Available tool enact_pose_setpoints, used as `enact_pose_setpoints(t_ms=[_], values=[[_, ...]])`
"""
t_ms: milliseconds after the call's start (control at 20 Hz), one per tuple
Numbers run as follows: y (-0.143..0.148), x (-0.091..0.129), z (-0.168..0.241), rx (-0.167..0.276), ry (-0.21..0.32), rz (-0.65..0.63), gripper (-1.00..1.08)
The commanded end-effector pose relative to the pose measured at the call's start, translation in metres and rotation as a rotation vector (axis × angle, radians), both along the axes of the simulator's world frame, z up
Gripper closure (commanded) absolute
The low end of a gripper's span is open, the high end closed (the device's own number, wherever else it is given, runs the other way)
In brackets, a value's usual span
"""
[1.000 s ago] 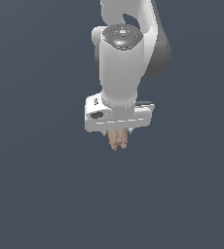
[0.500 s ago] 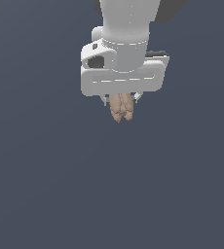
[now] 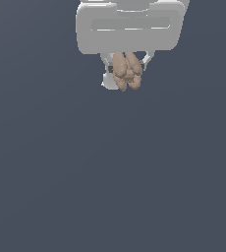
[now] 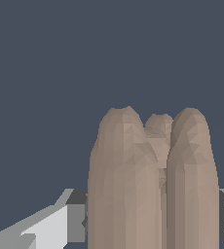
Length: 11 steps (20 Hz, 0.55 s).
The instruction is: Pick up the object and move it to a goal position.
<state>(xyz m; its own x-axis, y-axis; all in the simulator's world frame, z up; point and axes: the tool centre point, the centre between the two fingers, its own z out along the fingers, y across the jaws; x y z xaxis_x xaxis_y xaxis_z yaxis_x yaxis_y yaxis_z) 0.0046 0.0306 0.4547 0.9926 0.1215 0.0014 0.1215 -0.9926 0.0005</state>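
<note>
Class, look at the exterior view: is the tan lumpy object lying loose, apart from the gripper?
No: the object hangs directly beneath the white gripper, held between its fingers.

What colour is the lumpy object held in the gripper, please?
The object is matte tan-brown, shown best in the wrist view; the gripper is white.
</note>
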Motion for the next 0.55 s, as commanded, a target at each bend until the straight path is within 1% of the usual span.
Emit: enact_pose_setpoints(t_ms=[0, 250, 500], values=[[0.001, -0.003, 0.014, 0.0, 0.002, 0.0, 1.08], [0.002, -0.005, 0.032, 0.0, 0.002, 0.0, 1.08], [0.002, -0.006, 0.037, 0.0, 0.002, 0.0, 1.08]])
